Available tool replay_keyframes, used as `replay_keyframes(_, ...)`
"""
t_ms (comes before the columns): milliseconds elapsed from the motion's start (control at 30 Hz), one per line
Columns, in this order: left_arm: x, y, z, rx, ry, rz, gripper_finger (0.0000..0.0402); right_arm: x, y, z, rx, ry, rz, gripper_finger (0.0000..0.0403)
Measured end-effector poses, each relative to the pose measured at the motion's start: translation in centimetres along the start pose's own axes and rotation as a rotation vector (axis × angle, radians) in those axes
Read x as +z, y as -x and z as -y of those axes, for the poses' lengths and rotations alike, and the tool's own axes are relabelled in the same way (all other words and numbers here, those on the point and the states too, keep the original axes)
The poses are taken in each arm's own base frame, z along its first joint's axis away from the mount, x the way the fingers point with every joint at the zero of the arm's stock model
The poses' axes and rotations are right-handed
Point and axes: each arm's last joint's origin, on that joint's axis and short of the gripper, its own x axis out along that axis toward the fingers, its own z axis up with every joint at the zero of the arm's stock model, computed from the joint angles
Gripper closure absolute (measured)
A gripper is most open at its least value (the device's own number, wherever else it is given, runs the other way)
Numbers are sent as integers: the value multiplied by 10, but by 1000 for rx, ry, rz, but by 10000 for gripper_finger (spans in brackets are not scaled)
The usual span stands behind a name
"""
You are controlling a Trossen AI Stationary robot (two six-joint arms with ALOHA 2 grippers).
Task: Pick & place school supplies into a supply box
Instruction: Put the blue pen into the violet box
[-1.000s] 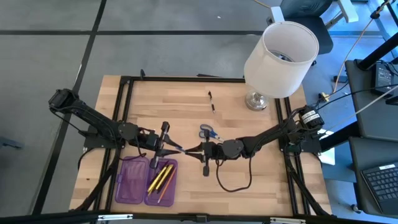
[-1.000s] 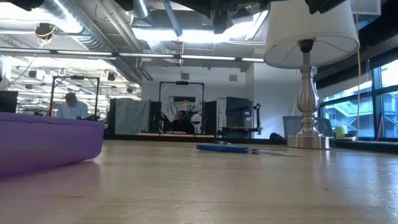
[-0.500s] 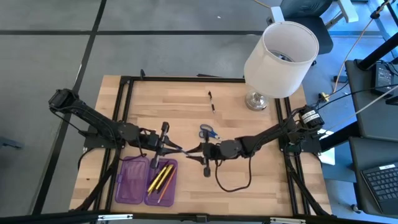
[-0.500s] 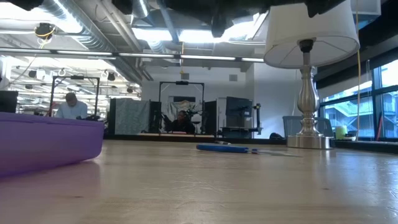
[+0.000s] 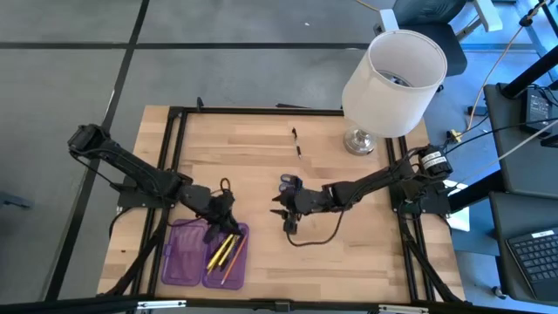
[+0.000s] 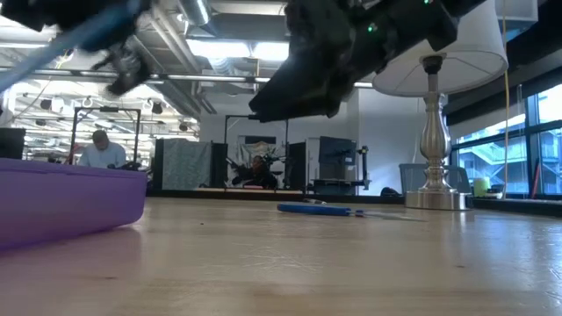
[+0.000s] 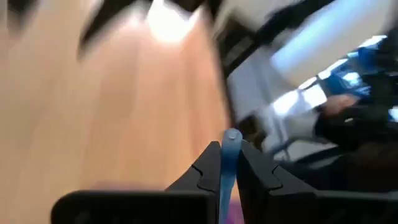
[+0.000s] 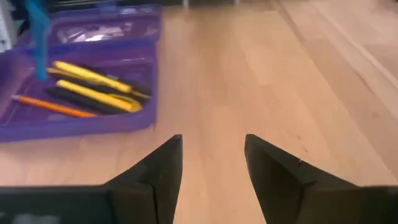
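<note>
My left end effector (image 7: 225, 167) was clamped on a blue pen (image 7: 229, 155), held just above the supply box (image 5: 205, 253) to drop it in. My right end effector (image 8: 211, 155) stood open, empty, scissors (image 5: 289, 184) just beside it.

even overhead room light, bright ceiling strips (image 6: 263, 48) glaring in the low view. left wrist view heavily motion-blurred; near table (image 6: 307, 263) soft, arms dark silhouettes.

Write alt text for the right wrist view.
Open right gripper with nothing between its jaws, above the wooden table. Beyond it, an open purple pencil case holds yellow pens, and a blue pen hangs over it.
</note>
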Motion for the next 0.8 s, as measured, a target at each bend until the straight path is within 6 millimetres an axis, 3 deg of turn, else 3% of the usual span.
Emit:
replay_keyframes(233, -22, 0, -17, 235, 191, -164, 383, 1, -1, 5, -12, -22, -2, 224)
replay_keyframes(800, -33, -16, -26, 251, 302, -259, 378, 1, -1, 5, -13, -22, -3, 224)
